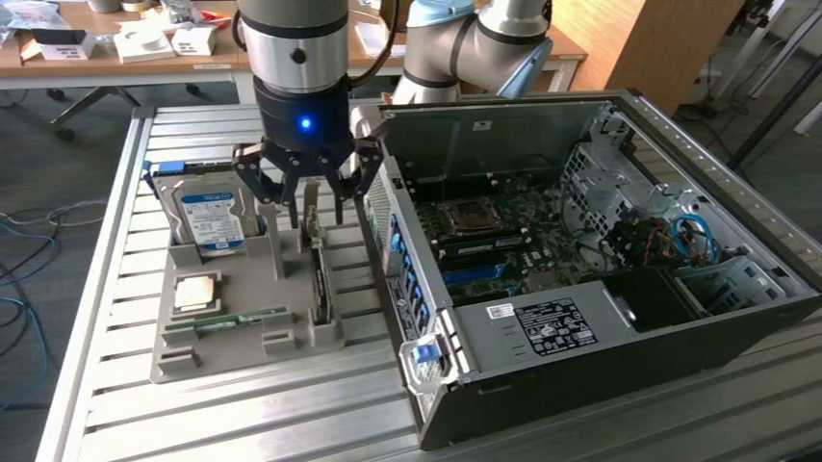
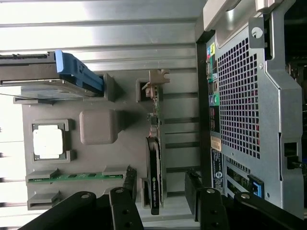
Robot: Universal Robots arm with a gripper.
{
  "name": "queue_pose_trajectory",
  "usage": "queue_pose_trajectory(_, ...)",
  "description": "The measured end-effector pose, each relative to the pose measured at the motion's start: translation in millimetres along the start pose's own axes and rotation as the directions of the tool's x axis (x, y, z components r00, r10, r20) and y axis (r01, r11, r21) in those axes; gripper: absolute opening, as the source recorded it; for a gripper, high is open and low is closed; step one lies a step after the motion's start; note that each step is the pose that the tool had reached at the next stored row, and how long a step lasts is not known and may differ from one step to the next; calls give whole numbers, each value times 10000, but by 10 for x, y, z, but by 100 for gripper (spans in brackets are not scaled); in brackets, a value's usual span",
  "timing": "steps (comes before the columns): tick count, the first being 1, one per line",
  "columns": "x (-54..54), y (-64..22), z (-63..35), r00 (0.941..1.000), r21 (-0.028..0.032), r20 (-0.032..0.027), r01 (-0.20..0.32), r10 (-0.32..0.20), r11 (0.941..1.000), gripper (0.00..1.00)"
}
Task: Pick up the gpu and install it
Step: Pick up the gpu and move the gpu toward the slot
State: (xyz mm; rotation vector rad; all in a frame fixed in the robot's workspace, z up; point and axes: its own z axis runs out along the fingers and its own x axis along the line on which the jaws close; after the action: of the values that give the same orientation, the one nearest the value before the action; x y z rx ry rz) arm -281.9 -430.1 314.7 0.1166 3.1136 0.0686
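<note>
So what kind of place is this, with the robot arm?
Probably a robotics lab: an open computer case on a slatted metal table, a gray tray of parts beside it, cluttered desks behind.

My tool [image 1: 306, 214] hangs, jaws apart, over the gpu [image 1: 320, 281], which stands on edge in the grey holder [image 1: 238, 346] on the counter [image 1: 129, 404], beside the open computer case [image 1: 578, 322].

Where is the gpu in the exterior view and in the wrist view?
Exterior view: the gpu stands on edge in the grey tray, under the gripper, by the open computer case.
Wrist view: the gpu stands in its tray slot, next to the case's rear panel.
Shared landmark: the green memory stick lying in the tray.
</note>
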Motion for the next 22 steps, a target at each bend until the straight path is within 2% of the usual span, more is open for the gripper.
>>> queue_pose_trajectory(7, 0, -1, 5, 10000, -1, 0, 1, -1, 10000, 53)
queue_pose_trajectory(22, 2, -5, 95, 10000, 1, -1, 0, 0, 10000, 53)
